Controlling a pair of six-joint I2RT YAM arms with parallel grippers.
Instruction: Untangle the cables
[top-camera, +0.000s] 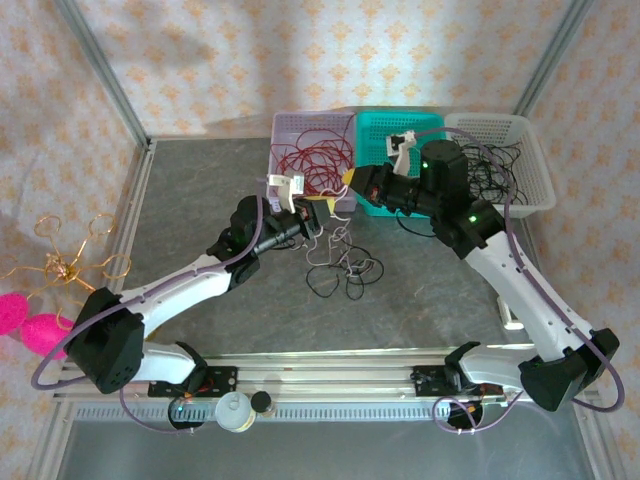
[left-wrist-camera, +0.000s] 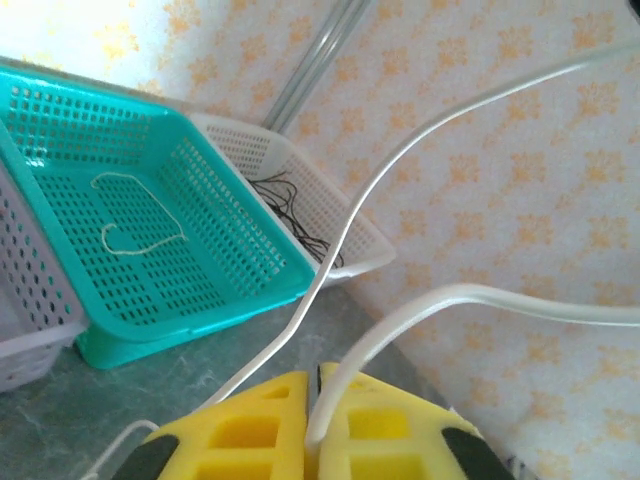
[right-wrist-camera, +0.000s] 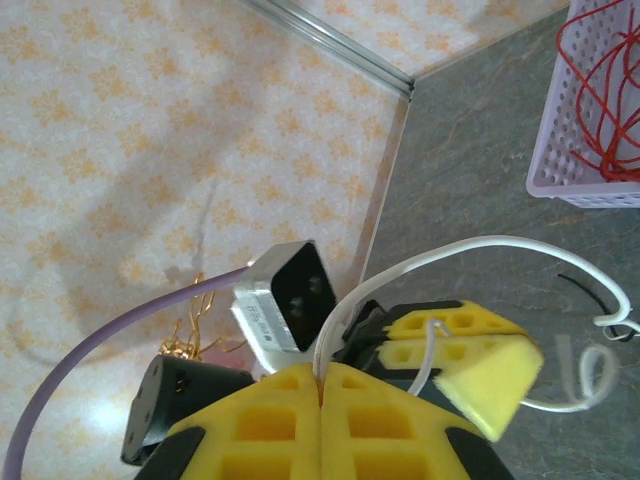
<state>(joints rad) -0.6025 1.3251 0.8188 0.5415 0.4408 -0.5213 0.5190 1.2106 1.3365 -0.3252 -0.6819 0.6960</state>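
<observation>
Overhead rear camera and close left wrist camera share the teal basket (left-wrist-camera: 190, 320).

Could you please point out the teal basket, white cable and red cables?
teal basket (left-wrist-camera: 200, 322): left wrist view, front wall.
white cable (right-wrist-camera: 480, 240): right wrist view, arch top.
red cables (top-camera: 315, 160): top view, coil.

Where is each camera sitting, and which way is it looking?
Top external: above and behind the arms, looking down at the table and the cables; the left arm and right arm show.
Left wrist: on the left arm, looking past the left gripper, shut on a white cable, toward the teal basket and white basket.
Right wrist: on the right arm, looking past the right gripper, shut on a white cable, toward the lilac basket and wall.
Shared: top and left wrist both show the teal basket.
</observation>
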